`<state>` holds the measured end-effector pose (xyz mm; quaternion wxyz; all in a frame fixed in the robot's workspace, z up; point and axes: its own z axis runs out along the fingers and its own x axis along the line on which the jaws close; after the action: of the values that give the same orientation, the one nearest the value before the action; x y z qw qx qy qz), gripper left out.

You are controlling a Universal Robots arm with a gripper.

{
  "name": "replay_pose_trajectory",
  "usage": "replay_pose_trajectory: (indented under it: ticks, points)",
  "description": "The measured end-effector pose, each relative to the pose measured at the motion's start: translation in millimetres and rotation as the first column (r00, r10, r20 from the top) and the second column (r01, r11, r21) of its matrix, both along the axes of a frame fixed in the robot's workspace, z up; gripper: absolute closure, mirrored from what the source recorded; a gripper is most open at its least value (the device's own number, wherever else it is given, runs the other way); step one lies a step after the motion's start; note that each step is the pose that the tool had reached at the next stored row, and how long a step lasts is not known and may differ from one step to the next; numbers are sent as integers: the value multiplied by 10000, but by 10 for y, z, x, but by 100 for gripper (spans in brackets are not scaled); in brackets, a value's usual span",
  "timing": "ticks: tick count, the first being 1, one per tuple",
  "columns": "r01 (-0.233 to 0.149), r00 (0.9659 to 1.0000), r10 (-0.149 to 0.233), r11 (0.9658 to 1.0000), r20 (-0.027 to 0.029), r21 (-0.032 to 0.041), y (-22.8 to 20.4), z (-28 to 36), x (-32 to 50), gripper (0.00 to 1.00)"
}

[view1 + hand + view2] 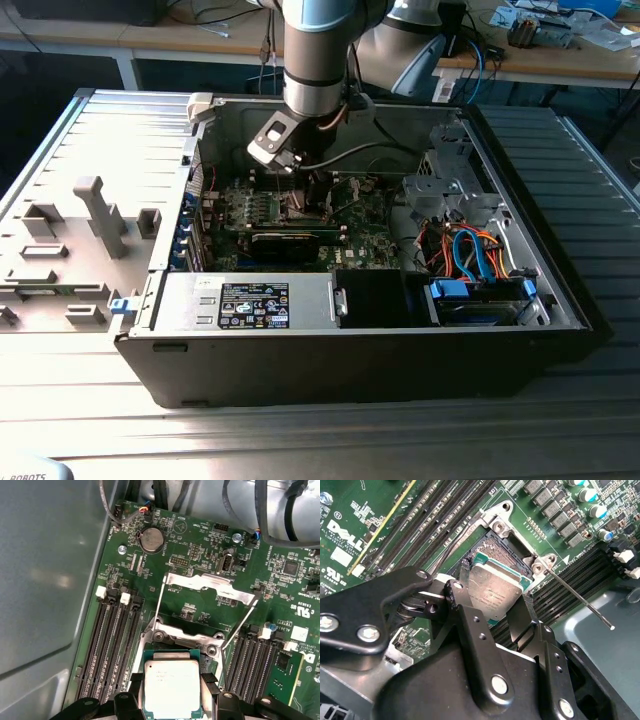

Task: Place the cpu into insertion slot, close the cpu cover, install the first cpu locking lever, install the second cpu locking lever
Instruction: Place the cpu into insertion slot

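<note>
My gripper clasps the cpu by two opposite edges over the insertion slot; cpu cover stands open.

In the second wrist view the gripper covers one corner of the cpu and much of the insertion slot, the first wrist view's edge cuts off one side of the cpu, and in the exterior view the arm hides both.

wooden desks behind ribbed table
</note>
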<state>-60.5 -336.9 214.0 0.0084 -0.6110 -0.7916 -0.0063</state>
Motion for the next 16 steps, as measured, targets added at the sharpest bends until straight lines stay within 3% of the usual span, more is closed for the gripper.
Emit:
replay_pose_trajectory:
  ticks: [3,6,11,16]
  points:
    - [75,10000,-75,10000,2,-24,1,-2,0,46]
    - [188,9998,-188,9998,1,-101,0,-2,0,46]
    - [360,9994,-360,9989,6,-297,0,-6,0,46]
    - [432,9991,-432,9985,8,-344,0,-11,0,46]
